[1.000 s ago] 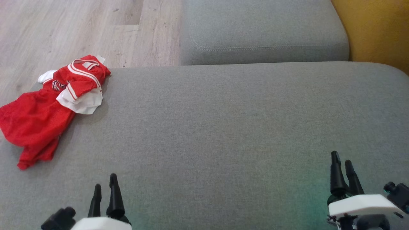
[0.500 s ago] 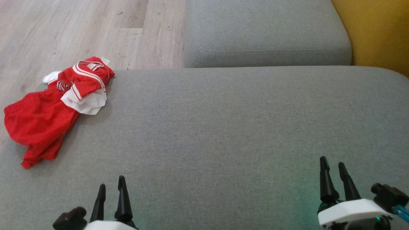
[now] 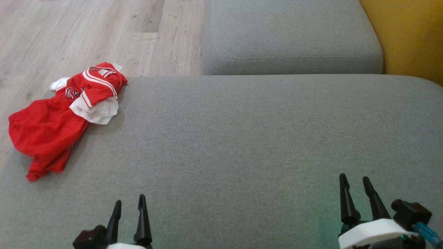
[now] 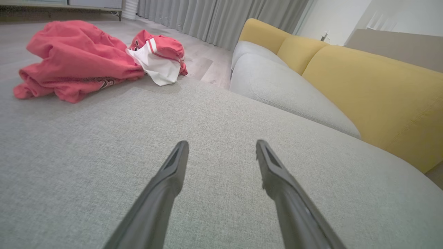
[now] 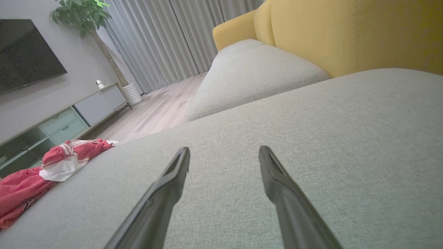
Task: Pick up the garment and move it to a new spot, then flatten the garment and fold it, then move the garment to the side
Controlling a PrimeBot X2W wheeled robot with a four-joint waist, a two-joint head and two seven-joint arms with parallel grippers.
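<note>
Pickup is the step in hand, and it has not begun. The left gripper (image 3: 129,199) and the right gripper (image 3: 353,176) hover empty, fingers spread, above the near edge of the grey seat cushion (image 3: 242,138). The red garment (image 3: 55,117) lies crumpled at the cushion's far left corner, well apart from both; its left part may hang over the edge. Its long axis runs diagonally, with the striped collar end pointing away from the robot and the hem toward the near left. The next move calls for the left arm to reach forward-left and pinch a raised fold.

Matt mesh-cloth garment (image 3: 52,121) on coarse-woven grey cushion (image 3: 242,138).
</note>
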